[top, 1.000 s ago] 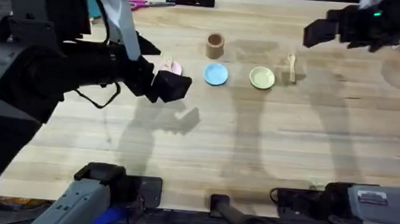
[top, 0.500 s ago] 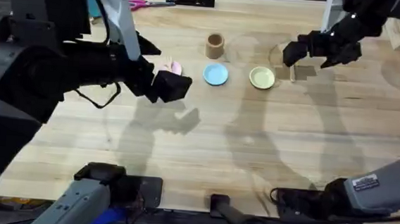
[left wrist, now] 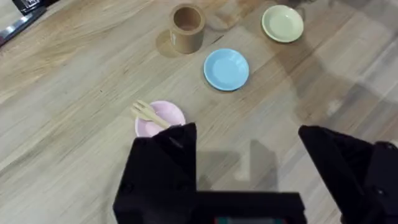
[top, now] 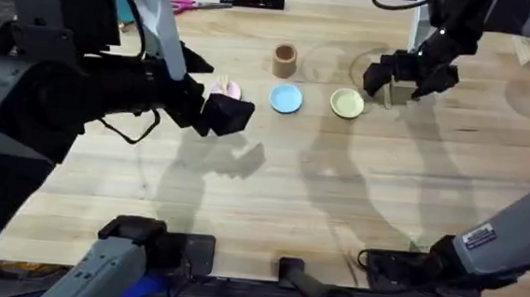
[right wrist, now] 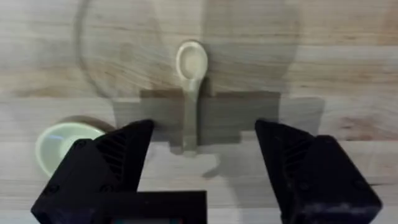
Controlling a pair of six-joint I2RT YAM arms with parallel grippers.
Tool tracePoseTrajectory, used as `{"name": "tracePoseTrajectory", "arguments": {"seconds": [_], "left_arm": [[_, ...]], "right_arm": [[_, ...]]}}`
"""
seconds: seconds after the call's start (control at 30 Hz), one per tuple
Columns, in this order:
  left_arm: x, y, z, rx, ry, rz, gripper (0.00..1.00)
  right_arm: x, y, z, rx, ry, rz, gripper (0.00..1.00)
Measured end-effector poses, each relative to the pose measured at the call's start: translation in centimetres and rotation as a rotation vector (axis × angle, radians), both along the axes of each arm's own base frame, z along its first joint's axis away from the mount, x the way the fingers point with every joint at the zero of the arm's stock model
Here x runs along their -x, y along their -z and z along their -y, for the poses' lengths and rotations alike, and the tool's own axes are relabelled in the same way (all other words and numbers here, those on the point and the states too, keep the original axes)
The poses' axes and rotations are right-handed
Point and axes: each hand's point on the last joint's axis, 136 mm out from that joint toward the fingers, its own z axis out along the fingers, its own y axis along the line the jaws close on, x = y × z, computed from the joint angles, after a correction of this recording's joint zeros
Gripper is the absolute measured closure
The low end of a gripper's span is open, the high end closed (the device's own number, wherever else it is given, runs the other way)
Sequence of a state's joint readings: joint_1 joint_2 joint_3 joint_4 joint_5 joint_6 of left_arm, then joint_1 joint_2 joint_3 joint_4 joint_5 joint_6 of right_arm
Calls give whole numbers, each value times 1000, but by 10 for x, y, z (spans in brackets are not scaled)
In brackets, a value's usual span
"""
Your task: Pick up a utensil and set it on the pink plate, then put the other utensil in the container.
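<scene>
We're on step two: fork [left wrist: 144,112] lies on the pink plate [left wrist: 168,114], tines hanging off the rim on the side away from the blue plate [left wrist: 226,68].

Left gripper [left wrist: 249,162] hovers on the near side of the pink plate, jaws wide, nothing between them.

Landmark is the yellow-green plate [top: 347,102]. Right gripper [top: 396,80] sits just beside it, on the side away from the blue plate, low over the table. Jaws apart, nothing gripped.

Spoon [right wrist: 189,81] lies flat on the wood just beside that plate. In the right wrist view the handle end lies in the gap between the spread fingers [right wrist: 112,155], bowl pointing away. Not touching either pad as far as we can see.

Our read on handling: light, stiff, thin wood, low profile, may skid or flip if pinched off-centre. We'd take it across mid-handle, fingers down to the table.

Container [top: 284,60] stands upright beyond the blue plate, well apart from the spoon.
</scene>
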State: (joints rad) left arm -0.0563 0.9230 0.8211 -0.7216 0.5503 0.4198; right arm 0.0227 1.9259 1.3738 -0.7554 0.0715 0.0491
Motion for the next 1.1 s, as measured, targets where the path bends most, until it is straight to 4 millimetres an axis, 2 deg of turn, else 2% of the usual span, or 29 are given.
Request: {"name": "tracePoseTrajectory", "arguments": {"seconds": [0.33, 0.43, 0.53, 0.67, 0.8, 0.9, 1.1], "left_arm": [[0, 0, 0, 0, 0, 0, 5], [0, 0, 0, 0, 0, 0, 5], [0, 0, 0, 0, 0, 0, 5], [0, 0, 0, 0, 0, 0, 5], [0, 0, 0, 0, 0, 0, 5], [0, 0, 0, 0, 0, 0, 5], [0, 0, 0, 0, 0, 0, 5]], "right_arm": [[-9, 3, -2, -9, 24, -11, 6], [-11, 3, -3, -12, 29, -11, 57], [-13, 3, -3, -14, 36, -1, 171], [-17, 2, -3, -14, 48, 14, 426], [-19, 3, -2, -14, 51, 17, 537], [-20, 2, -2, -13, 52, 23, 731], [-22, 2, -1, -8, 56, 28, 930]]}}
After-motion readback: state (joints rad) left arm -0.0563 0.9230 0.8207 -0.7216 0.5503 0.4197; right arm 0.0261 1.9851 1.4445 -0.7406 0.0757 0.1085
